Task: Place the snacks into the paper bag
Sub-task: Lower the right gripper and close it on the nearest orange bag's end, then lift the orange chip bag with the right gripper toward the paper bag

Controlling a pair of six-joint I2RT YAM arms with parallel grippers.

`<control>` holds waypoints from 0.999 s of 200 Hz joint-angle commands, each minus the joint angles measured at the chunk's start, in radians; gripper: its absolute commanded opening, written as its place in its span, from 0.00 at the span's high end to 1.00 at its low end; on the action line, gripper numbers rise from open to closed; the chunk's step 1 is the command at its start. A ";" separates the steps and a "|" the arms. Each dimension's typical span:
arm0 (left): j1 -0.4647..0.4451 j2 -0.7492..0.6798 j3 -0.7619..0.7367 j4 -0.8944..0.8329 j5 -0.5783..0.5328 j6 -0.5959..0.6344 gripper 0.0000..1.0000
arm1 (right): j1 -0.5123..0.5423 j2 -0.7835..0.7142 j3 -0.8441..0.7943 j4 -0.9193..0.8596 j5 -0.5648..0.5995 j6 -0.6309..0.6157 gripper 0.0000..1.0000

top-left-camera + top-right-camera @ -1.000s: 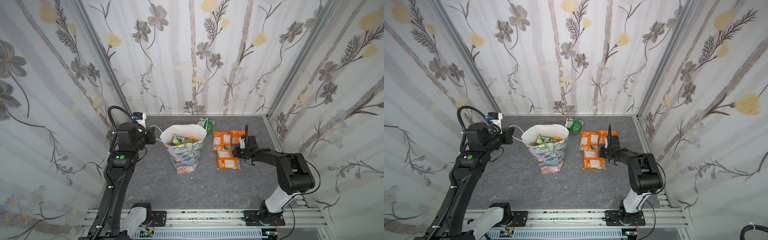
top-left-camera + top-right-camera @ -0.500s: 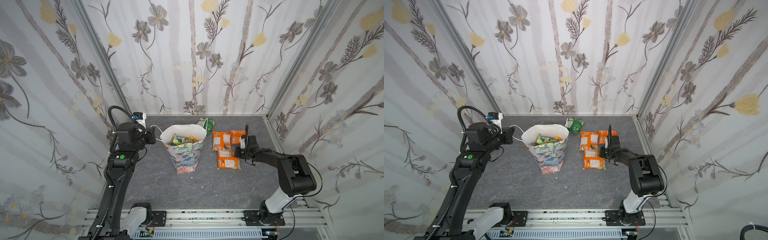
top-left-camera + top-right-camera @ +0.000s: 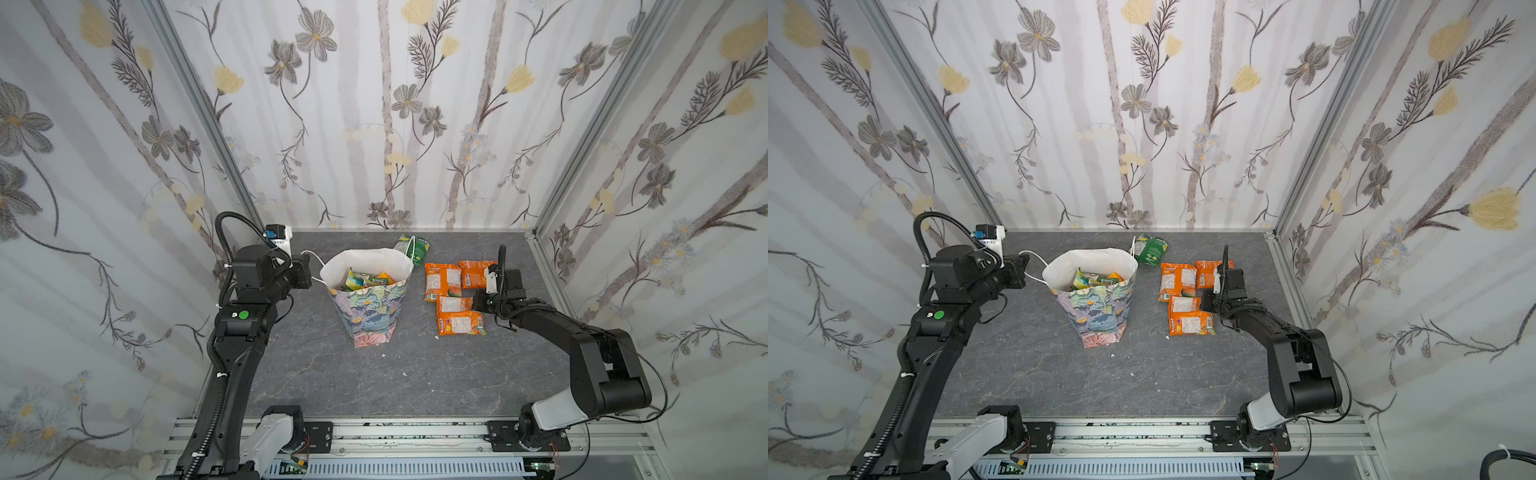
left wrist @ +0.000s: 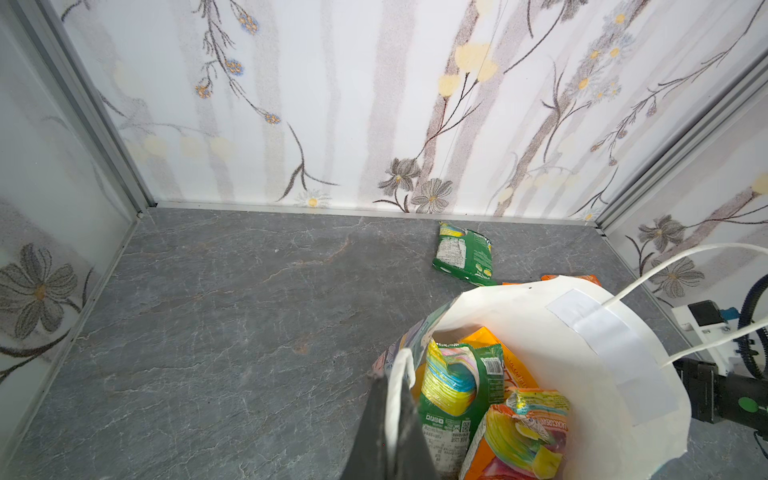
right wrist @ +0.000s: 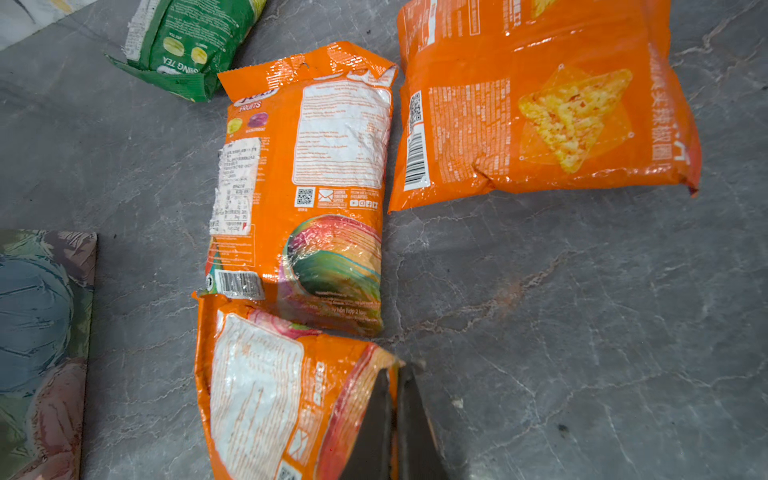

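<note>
The paper bag (image 3: 372, 309) stands upright near the middle of the grey tabletop (image 3: 332, 382). Its mouth is open and white inside, and its floral side faces the front. Several packets (image 4: 457, 386) in green, yellow and orange stand crowded inside it.

The left end effector (image 3: 306, 270) sits just beside the bag's left side. In the left wrist view its dark fingers (image 4: 374, 415) are pressed shut on the white cord handle (image 4: 399, 368) at that side of the mouth.

Four more snacks lie flat on the tabletop, all to the right of the bag in both top views. A green packet (image 3: 417, 248) lies behind the bag's right corner, near the back wall (image 3: 374, 124). Three orange ones form a cluster:
- A fruit packet (image 5: 316, 187) lies back side up.
- A chip packet (image 5: 540, 116) lies just beside it, on the side away from the bag.
- A front orange packet (image 5: 270, 395) touches the fruit packet's near end.

The right end effector (image 5: 394, 374) is low over the tabletop. Its jaws are closed tight on the corner of the front orange packet farthest from the bag, where the crinkled foil bulges up between them.
</note>
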 commanded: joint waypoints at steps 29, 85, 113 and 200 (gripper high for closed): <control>0.001 -0.010 -0.001 0.020 0.002 0.006 1.00 | 0.005 -0.064 -0.013 0.011 0.001 -0.013 1.00; -0.001 -0.018 -0.005 0.023 -0.002 0.006 1.00 | 0.013 -0.159 -0.023 0.022 -0.043 -0.022 1.00; 0.000 -0.018 -0.007 0.024 -0.002 0.007 1.00 | 0.018 -0.208 -0.006 -0.006 -0.040 -0.033 1.00; -0.001 -0.019 -0.004 0.025 0.001 0.006 1.00 | 0.047 -0.303 0.027 -0.044 -0.032 -0.063 1.00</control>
